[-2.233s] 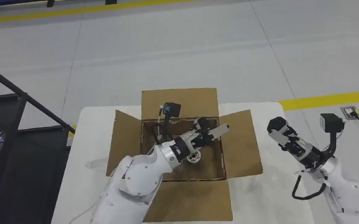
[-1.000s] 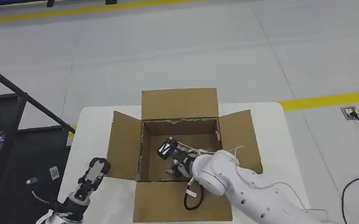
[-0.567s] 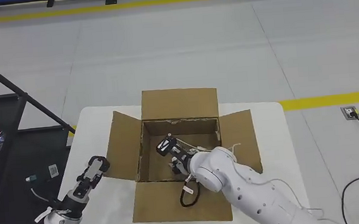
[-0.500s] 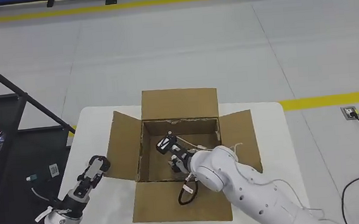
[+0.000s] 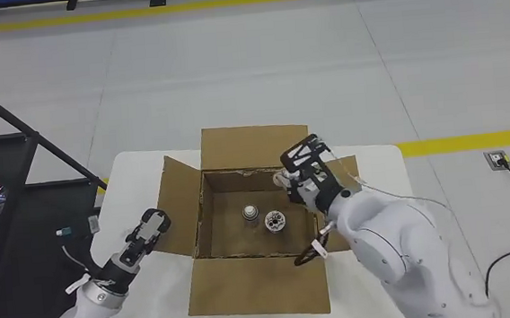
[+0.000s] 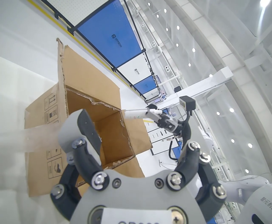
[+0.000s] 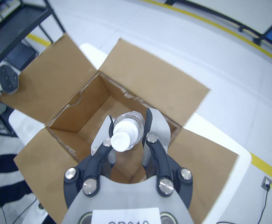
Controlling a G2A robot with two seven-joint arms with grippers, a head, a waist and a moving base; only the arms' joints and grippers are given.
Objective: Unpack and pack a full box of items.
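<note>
Near the surface (image 5: 135, 182)'s left edge, the left gripper (image 5: 152, 226) hangs released and empty, just beside the left flap of the box (image 5: 256, 289). The box stands open mid-surface, with a round item (image 5: 251, 213) and a second item (image 5: 276, 220) on its floor. Above its far right corner, the right gripper (image 7: 129, 116) is clenched on a bottle (image 7: 124, 132).

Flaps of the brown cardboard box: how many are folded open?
4 brown cardboard flaps, all splayed outward: far flap, left flap, right flap, near flap. None seems hidden.
</note>
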